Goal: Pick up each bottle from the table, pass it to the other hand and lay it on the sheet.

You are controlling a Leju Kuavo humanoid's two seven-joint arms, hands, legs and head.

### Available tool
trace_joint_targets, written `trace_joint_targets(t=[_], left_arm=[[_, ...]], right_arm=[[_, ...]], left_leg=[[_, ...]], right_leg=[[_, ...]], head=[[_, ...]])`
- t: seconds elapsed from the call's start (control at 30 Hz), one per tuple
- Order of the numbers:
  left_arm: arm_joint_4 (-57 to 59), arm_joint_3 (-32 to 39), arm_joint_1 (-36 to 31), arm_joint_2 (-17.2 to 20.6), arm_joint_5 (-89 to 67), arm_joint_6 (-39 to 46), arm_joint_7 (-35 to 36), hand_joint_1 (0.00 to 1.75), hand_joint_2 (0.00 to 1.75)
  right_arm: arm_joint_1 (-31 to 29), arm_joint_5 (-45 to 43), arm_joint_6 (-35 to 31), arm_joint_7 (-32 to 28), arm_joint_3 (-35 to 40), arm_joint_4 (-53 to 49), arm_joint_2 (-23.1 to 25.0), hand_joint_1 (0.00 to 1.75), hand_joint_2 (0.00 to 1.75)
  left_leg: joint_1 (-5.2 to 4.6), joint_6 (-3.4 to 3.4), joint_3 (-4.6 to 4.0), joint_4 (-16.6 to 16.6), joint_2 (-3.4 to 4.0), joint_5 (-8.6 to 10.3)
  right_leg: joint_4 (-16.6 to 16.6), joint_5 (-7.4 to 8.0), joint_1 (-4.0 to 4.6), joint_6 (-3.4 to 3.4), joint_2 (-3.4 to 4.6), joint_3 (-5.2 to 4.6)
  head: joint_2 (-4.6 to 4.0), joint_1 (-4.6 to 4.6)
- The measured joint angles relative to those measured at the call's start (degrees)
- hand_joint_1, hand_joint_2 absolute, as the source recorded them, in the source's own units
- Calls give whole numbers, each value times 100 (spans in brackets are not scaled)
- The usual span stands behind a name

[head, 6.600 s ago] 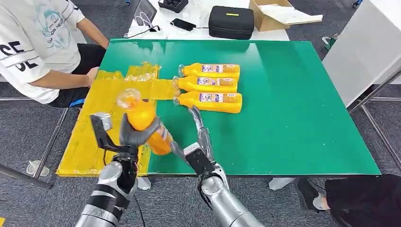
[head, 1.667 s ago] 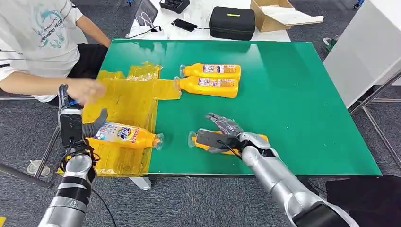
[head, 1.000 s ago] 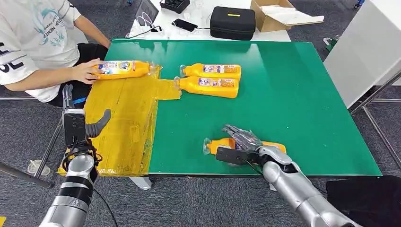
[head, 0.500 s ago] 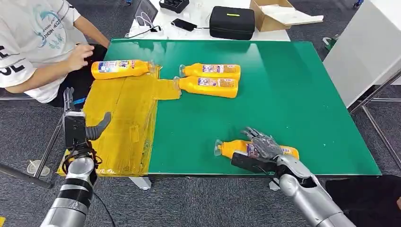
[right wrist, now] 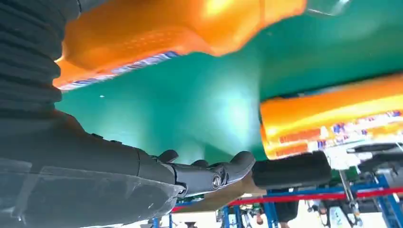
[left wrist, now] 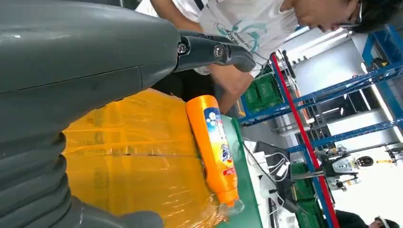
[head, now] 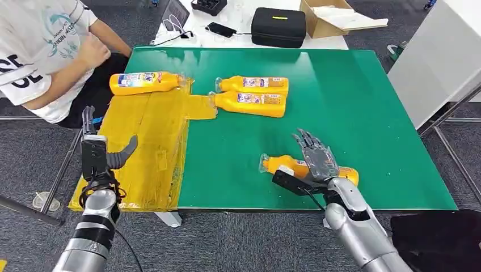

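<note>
One bottle (head: 295,168) lies on the table (head: 351,113) beneath the right hand (head: 315,160), fingers spread; left hand (head: 96,156) open, empty.

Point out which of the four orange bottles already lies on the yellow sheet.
The bottle at the sheet's far end, nearest the person; the other three lie on bare green table.

Text on bottle labels (head: 143,80) and person's white shirt (head: 39,34)
</note>
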Motion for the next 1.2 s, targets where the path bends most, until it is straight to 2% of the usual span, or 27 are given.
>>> trace_joint_targets(t=[0.07,0.23,0.3,0.73,0.93,1.2], left_arm=[[0,2,1,-7,-2,0,0,0,175],[39,0,-4,-4,-96,-83,0,0,175],[74,2,-4,-4,-109,-127,2,0,175],[302,2,-71,-4,-236,-246,2,0,175],[352,43,-82,-7,-295,-380,2,0,175],[356,122,-82,-11,-352,-450,2,0,175]], right_arm=[[-16,2,58,-52,-31,57,61,0,175],[-31,-327,902,-236,-99,208,68,0,175],[-30,-440,1041,-280,-114,245,26,0,175],[142,-711,1209,-346,-160,256,-205,0,175],[345,-568,1178,-64,-175,-72,-301,0,175],[454,-527,1180,5,-188,-295,-360,0,175]], left_leg=[[0,0,-1,0,-1,0],[-1,0,0,0,-1,0],[-2,0,-1,0,-1,0],[-2,1,0,0,1,-1],[-2,1,-1,0,0,-2],[-2,1,0,0,1,-1]], right_leg=[[0,0,0,0,0,0],[0,0,-1,0,0,0],[0,0,-2,0,0,0],[0,0,-1,0,1,-3],[0,0,-1,0,1,-3],[0,0,-1,0,1,-2]], head=[[0,2],[2,2],[0,0],[0,0],[0,0],[0,0]])
